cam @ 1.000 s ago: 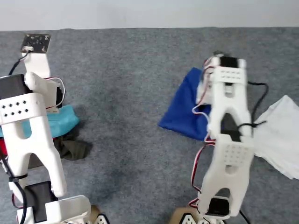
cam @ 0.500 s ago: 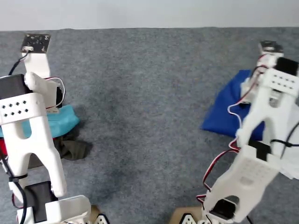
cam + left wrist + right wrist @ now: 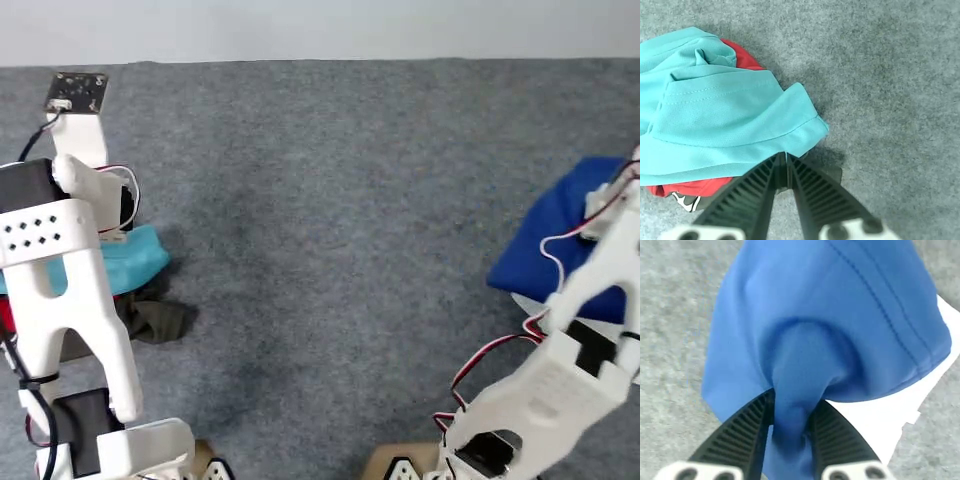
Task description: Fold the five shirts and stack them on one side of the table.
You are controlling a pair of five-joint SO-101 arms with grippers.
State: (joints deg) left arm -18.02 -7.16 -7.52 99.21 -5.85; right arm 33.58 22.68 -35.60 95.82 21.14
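Observation:
A folded blue shirt (image 3: 553, 236) hangs at the right edge of the table, pinched in my right gripper (image 3: 790, 415), which is shut on a bunch of its cloth (image 3: 805, 340). Under it lies a white shirt (image 3: 890, 415). At the left side a teal shirt (image 3: 130, 262) lies over a red shirt (image 3: 742, 56) and a dark olive one (image 3: 155, 318). My left gripper (image 3: 786, 162) hovers shut just off the teal shirt's (image 3: 725, 120) hem, holding nothing.
Grey carpet-like table surface (image 3: 320, 200) stretches between the two arms. A small circuit board on a white post (image 3: 76, 95) stands at the far left. The white wall edge runs along the back.
My right arm has swung to the right, dragging the blue shirt from the centre-right to the table's right edge, over the white shirt. The left arm has not moved.

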